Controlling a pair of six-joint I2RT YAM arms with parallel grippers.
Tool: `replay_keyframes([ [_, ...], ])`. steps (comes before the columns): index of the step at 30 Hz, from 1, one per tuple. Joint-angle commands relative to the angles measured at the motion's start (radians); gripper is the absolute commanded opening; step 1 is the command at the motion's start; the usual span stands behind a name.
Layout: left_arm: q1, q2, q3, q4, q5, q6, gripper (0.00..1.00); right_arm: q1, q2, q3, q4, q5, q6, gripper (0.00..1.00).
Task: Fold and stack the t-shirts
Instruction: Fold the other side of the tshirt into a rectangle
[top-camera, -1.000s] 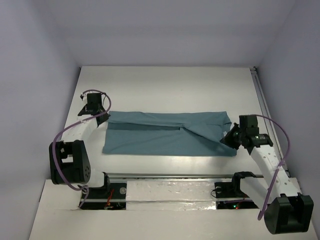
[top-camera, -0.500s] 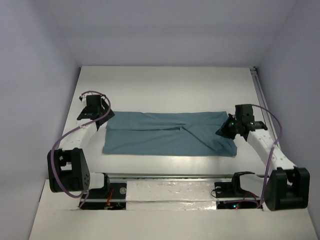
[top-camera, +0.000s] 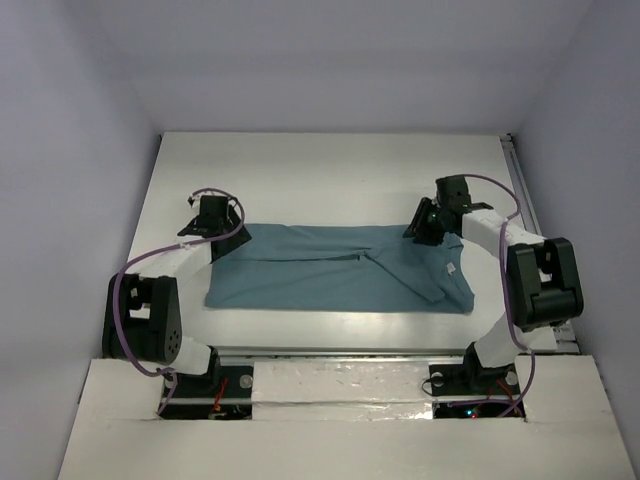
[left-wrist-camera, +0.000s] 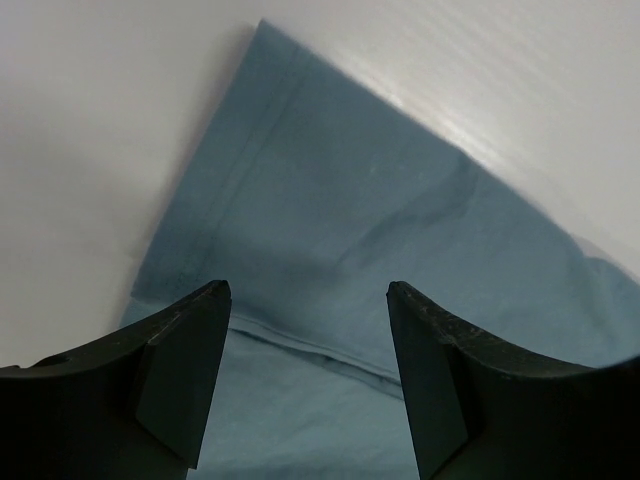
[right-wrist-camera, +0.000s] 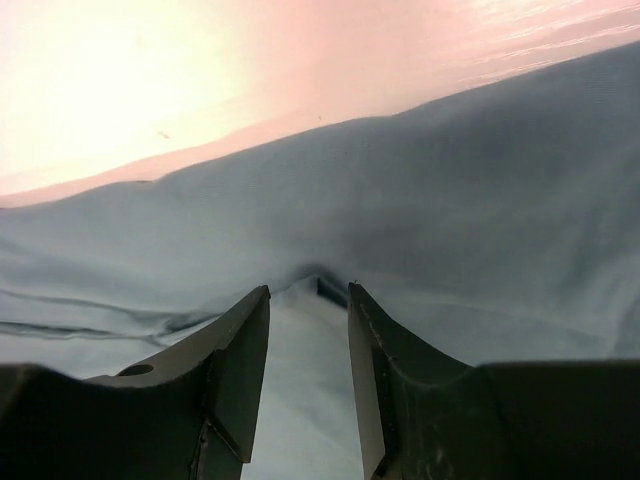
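The left gripper (left-wrist-camera: 305, 300) has its jaws wide apart with nothing between them; it hangs just over the far left corner of the teal t-shirt (left-wrist-camera: 380, 220), where a hemmed edge runs under the fingers. The right gripper (right-wrist-camera: 307, 295) stands with only a narrow gap between its jaws, low over the cloth near the shirt's far right edge; a small pucker of fabric sits at the tips, but no cloth looks pinched, so I judge it free as well. From above, the t-shirt (top-camera: 330, 270) lies as a long flat band across the middle of the table (top-camera: 330, 170), its long side parallel to the near edge and somewhat closer to that edge than to the far one, with a small white label (top-camera: 452, 268) showing near its right end. The lengthwise fold appears done, since layered edges cross the band. By my reckoning the crosswise folds and the stacking are not yet done, and no second shirt is in view
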Motion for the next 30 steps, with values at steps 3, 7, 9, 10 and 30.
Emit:
replay_keyframes([
  [3,-0.038,-0.057,-0.07,0.034,-0.002,-0.018,0.6,0.055,0.046,0.055,0.029,0.044,-0.025,0.42],
  [7,-0.048,-0.051,-0.099,0.043,-0.013,-0.026,0.6,0.076,0.076,0.052,0.029,0.057,-0.018,0.35],
  [9,-0.048,-0.048,-0.101,0.04,-0.016,-0.021,0.6,0.089,0.076,0.052,0.018,0.07,-0.014,0.31],
  [10,-0.048,-0.051,-0.103,0.039,-0.016,-0.018,0.6,0.099,0.072,0.048,0.011,0.086,-0.014,0.3],
  [30,-0.048,-0.065,-0.057,0.04,0.005,-0.023,0.58,0.321,-0.178,-0.036,-0.192,0.129,0.05,0.0],
])
